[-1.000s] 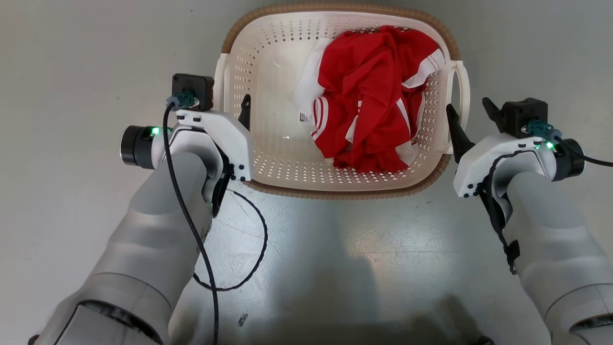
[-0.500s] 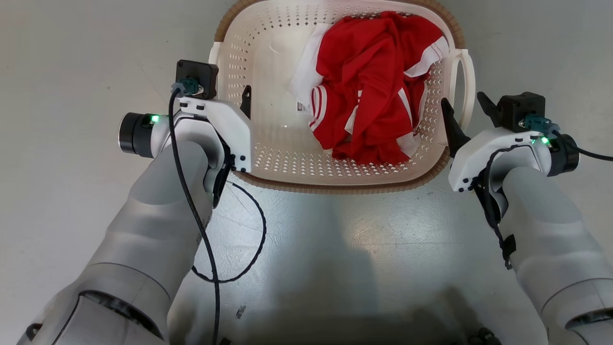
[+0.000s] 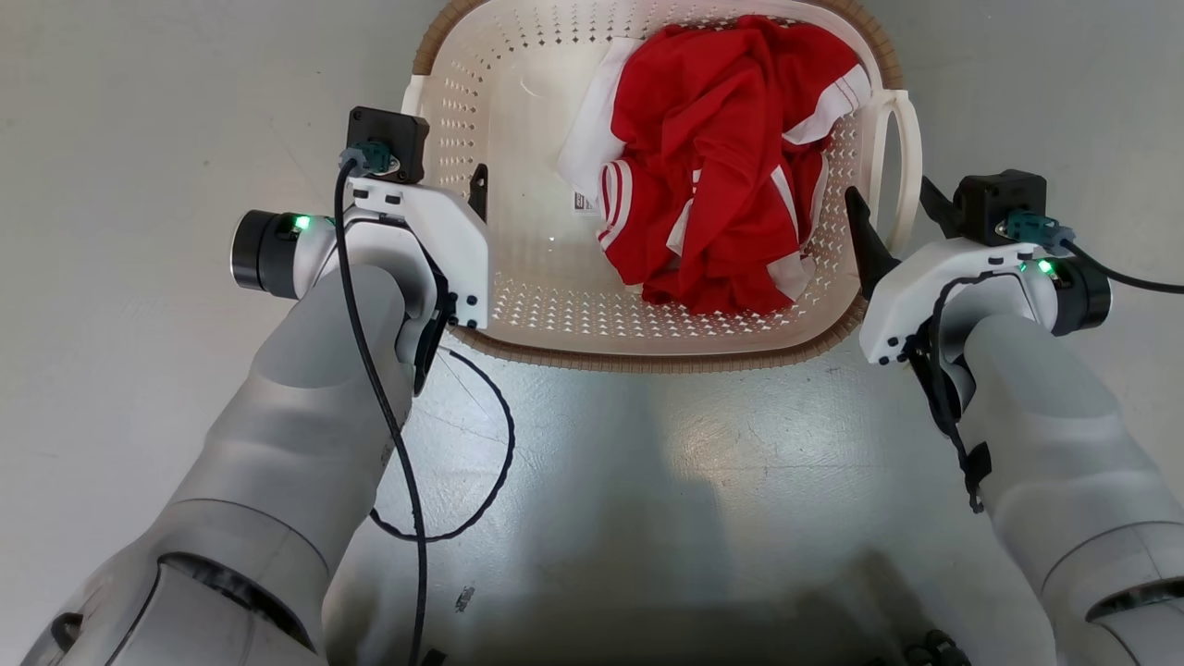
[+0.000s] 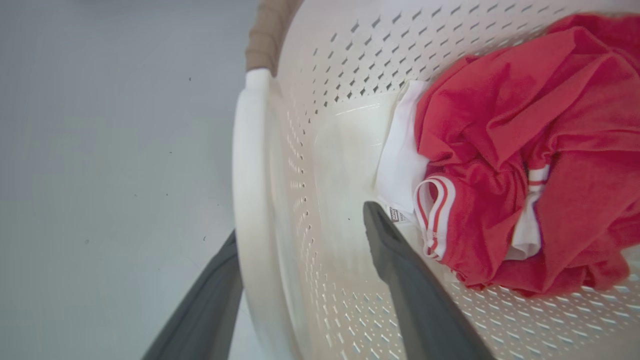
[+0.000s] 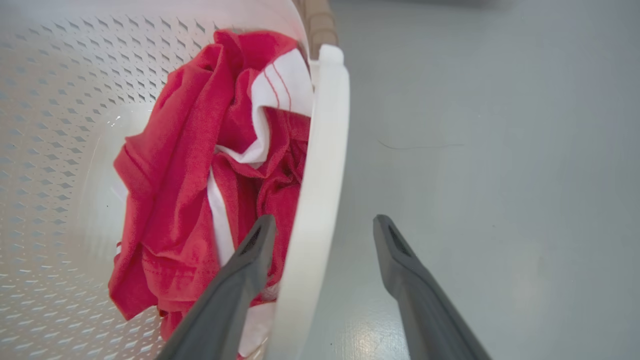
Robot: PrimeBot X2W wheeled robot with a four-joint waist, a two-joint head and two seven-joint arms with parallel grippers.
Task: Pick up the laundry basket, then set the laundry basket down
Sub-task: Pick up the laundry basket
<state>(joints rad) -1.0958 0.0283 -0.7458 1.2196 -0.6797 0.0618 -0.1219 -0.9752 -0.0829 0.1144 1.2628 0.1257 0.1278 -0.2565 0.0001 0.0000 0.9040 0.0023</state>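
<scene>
Your laundry basket (image 3: 518, 139) sits on the floor (image 3: 139, 139) ahead, rigid and likely light; left gripper (image 4: 300, 225) and right gripper (image 5: 325, 221) gape astride its loop handles (image 3: 902, 148), gripping nothing, so clamp there evenly.

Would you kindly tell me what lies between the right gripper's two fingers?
The white loop handle of the laundry basket lies between them; the right gripper is open around it, as the right wrist view shows.

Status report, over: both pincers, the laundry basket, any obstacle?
Left pincer open astride left handle. Right pincer open astride right handle. Laundry basket ungripped, red garment inside. Nothing blocking the handles.
</scene>
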